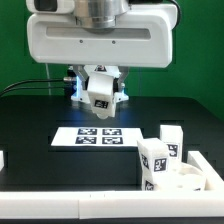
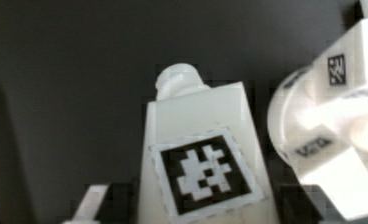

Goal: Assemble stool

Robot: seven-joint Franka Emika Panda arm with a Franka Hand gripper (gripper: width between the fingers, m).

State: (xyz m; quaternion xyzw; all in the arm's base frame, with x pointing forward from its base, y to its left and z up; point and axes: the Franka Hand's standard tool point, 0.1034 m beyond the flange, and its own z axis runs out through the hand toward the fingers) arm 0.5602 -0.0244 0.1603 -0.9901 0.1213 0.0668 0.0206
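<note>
My gripper (image 1: pixel 98 95) hangs above the black table, in front of the marker board (image 1: pixel 100 135), and is shut on a white stool leg (image 1: pixel 99 88) with a black-and-white tag. In the wrist view the leg (image 2: pixel 202 140) runs out between the fingers (image 2: pixel 96 203), tag facing the camera and rounded tip pointing away. The round seat (image 1: pixel 188 180) lies at the exterior view's lower right with a tagged leg (image 1: pixel 155 160) standing upright in it. Another leg (image 1: pixel 172 138) stands just behind it. Part of the seat (image 2: pixel 332 110) shows blurred beside the held leg in the wrist view.
A white rail (image 1: pixel 60 206) runs along the table's near edge. A small white block (image 1: pixel 3 158) sits at the exterior view's left edge. The large white robot body (image 1: pixel 100 35) fills the top, with a green wall behind it.
</note>
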